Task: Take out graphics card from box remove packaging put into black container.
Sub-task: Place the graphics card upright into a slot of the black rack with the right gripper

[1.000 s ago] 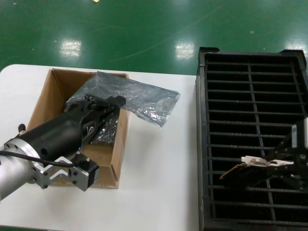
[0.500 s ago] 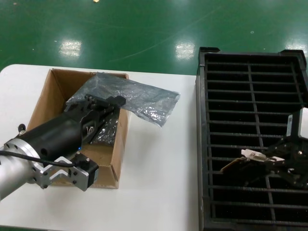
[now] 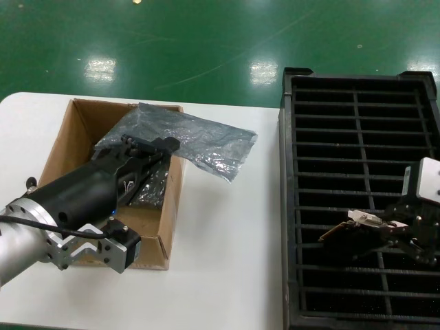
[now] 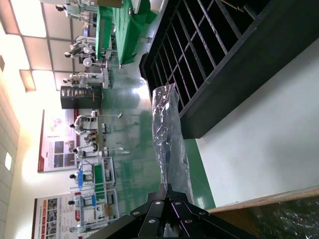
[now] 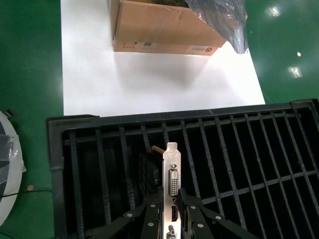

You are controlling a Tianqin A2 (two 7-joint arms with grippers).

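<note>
Holding the graphics card (image 5: 172, 179) by its long silver end piece, the right gripper (image 3: 402, 237) is squeezing it tight over the slots of the black container (image 3: 289, 206). The left gripper (image 3: 148, 148) is sitting in the box (image 3: 75, 130), clamped tightly on the shiny, crinkly packaging (image 3: 199, 141), which is hanging out over the box's right wall onto the white table (image 3: 227, 240).

We count one graphics card (image 3: 347, 232), one box (image 3: 77, 137), two packaging bags (image 3: 199, 141), one black container (image 3: 357, 124), two hands: left hand (image 3: 148, 148), right hand (image 3: 402, 230)
</note>
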